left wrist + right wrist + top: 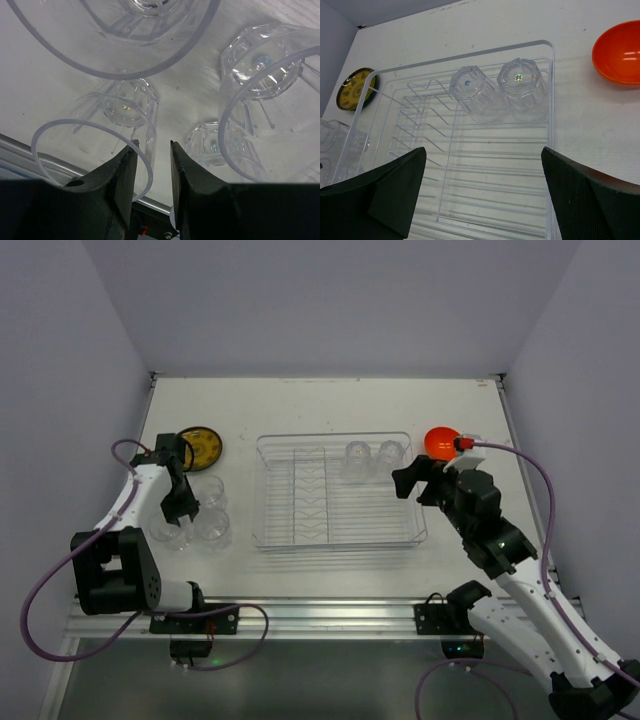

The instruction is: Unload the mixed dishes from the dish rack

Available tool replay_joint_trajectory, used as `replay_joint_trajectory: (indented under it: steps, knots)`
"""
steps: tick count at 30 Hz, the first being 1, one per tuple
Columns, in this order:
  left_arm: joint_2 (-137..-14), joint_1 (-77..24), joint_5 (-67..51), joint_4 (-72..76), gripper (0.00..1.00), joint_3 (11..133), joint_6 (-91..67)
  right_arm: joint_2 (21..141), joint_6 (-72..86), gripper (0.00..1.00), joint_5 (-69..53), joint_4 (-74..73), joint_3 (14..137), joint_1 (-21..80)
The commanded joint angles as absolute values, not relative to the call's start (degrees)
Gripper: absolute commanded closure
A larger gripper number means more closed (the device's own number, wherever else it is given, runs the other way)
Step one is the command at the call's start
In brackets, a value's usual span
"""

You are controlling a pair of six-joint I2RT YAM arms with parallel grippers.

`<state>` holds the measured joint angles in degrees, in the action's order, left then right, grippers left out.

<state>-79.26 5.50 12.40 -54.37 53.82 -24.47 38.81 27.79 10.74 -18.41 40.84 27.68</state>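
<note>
A: When you look from above, what's where?
B: Two cups (372, 460) in the dish rack's (270, 540) far right corner; four loose cups (205, 525) near the table's (330, 400) left edge.
A: Left wrist?
B: Your left gripper (152, 145) is slightly parted, one cup's rim between.
A: Right wrist?
B: Your right gripper (483, 150) gapes wide, both cups ahead.

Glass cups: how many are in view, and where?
6. Two cups sit in the dish rack, far side. Four cups stand on the table left of it, by the left hand.
</note>
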Motion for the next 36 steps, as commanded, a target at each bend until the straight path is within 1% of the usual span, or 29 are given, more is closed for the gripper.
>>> replay_joint_trajectory:
  steps: [1, 4, 5, 7, 8, 10, 11, 12, 18, 20, 22, 23, 24, 25, 26, 27, 28, 29, 30, 32, 34, 35, 36]
  knots:
    - [-77.87, 6.06, 10.55, -53.43, 0.63, 55.28, -23.38, 37.88, 27.25, 0.01, 10.55, -16.0, 40.52, 27.51]
    - [-75.59, 6.06, 10.45, -54.67, 0.53, 56.6, -23.38, 38.67, 26.98, 0.01, 9.68, -16.0, 40.6, 27.51]
    - [-73.58, 6.06, 10.89, -55.02, 0.44, 57.21, -23.47, 38.93, 26.9, 0.01, 9.06, -16.0, 40.61, 27.42]
    - [-71.64, 6.06, 12.38, -56.25, 0.35, 59.06, -23.82, 39.63, 26.72, 0.01, 7.92, -15.91, 40.78, 27.51]
    - [-69.8, 6.06, 12.48, -56.42, 0.25, 59.67, -23.73, 39.81, 26.63, 0.01, 7.74, -16.08, 40.78, 27.51]
    - [-68.3, 6.06, 12.39, -57.3, 0.13, 61.69, -23.73, 40.16, 26.46, 0.01, 7.56, -16.08, 40.78, 27.51]
    - [-66.99, 6.06, 12.39, -57.83, 0.02, 62.48, -23.73, 40.25, 26.37, 0.01, 7.56, -16.0, 40.78, 27.51]
    - [-66.28, 6.06, 12.31, -58.01, 0.0, 63.97, -23.64, 40.25, 26.37, 0.01, 7.56, -16.0, 40.78, 27.51]
    - [-62.76, 6.06, 13.36, -60.9, 0.0, 70.57, -22.59, 41.13, 26.37, 0.01, 7.82, -16.17, 40.96, 27.51]
    - [-61.27, 5.98, 11.44, -59.86, 0.0, 74.08, -22.41, 41.31, 26.54, 0.01, 7.65, -16.26, 40.96, 27.51]
    - [-59.43, 5.98, 6.35, -57.67, 0.0, 75.84, -23.98, 41.22, 27.24, 0.01, 8.08, -16.26, 40.87, 27.51]
    - [-58.72, 5.8, 3.02, -53.31, 0.0, 75.15, -26.43, 40.79, 27.59, 0.01, 9.04, -16.26, 40.87, 27.51]
    - [-58.01, 3.63, -5.45, -49.78, 0.0, 73.41, -27.59, 40.43, 28.55, 0.01, 9.57, -16.26, 40.78, 27.51]
    - [-58.27, 1.08, -5.88, -47.14, 0.0, 71.04, -28.82, 40.17, 29.0, 0.01, 10.02, -16.43, 40.87, 27.51]
    - [-59.4, -10.87, -2.15, -44.67, 0.0, 70.93, -32.48, 39.82, 29.61, 0.01, 10.28, -16.78, 41.3, 27.51]
    - [-60.81, -17.86, 8.68, -43.6, 0.0, 71.45, -33.48, 39.03, 29.97, 0.01, 11.15, -18.01, 41.57, 27.51]
    - [-65.43, -23.5, 12.79, -42.98, 0.0, 72.41, -34.18, 38.5, 30.41, 0.01, 11.6, -18.89, 42.44, 27.51]
    - [-68.52, -31.99, 15.44, -41.67, 0.0, 75.73, -33.93, 38.06, 30.85, 0.01, 11.86, -19.85, 42.97, 27.51]
    - [-74.91, -34.95, 18.34, -41.49, 0.0, 78.2, -33.06, 37.01, 31.2, 0.01, 12.04, -22.39, 43.5, 27.51]
    - [-80.13, -39.44, 19.51, -39.3, 0.0, 84.77, -29.37, 35.69, 32.16, 0.01, 12.22, -26.0, 45.35, 27.51]
    - [-86.29, -40.51, 15.22, -34.4, 0.0, 87.53, -23.85, 32.79, 32.52, 0.01, 13.09, -30.83, 46.4, 27.51]
    - [-88.57, -41.13, 10.94, -33.5, 0.0, 90.5, -22.17, 31.48, 32.87, 0.01, 13.79, -31.98, 46.41, 27.51]
    - [-93.64, -41.31, 9.77, -33.31, 0.0, 92.53, -20.84, 29.2, 32.96, 0.01, 14.23, -33.47, 46.32, 27.6]
